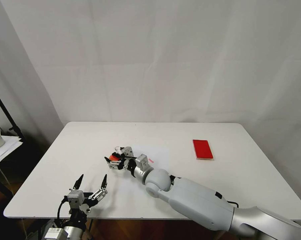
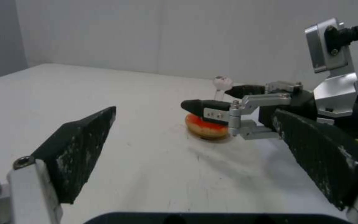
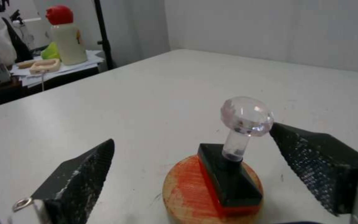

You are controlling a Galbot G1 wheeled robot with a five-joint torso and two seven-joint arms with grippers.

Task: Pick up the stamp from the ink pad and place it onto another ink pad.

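The stamp (image 3: 231, 169) stands upright on the round ink pad (image 3: 187, 194), its black base flat on the orange-red face and its clear ball knob (image 3: 246, 119) on top, so the placing looks done and the step in hand appears to be the release and retreat. The right gripper (image 1: 114, 156) sits over that pad near the middle of the white table (image 1: 74, 140), and in the right wrist view its fingers (image 3: 77, 174) are spread apart on either side of the stamp; the far one lies close beside the knob, and whether it touches cannot be told. The red rectangular ink pad (image 1: 202, 148) lies bare at about three o'clock from the round one, well apart. The left gripper (image 1: 90, 185) waits with its fingers splayed wide at about seven o'clock from the round pad, near the table's front edge, holding nothing. To finish well, the right gripper should probably widen a touch and then back away along its own axis, rising as it goes, so that neither finger catches the knob; the stamp is tall for its small base and would likely tip at a light sideways knock. A slow withdrawal seems wiser than a quick one.
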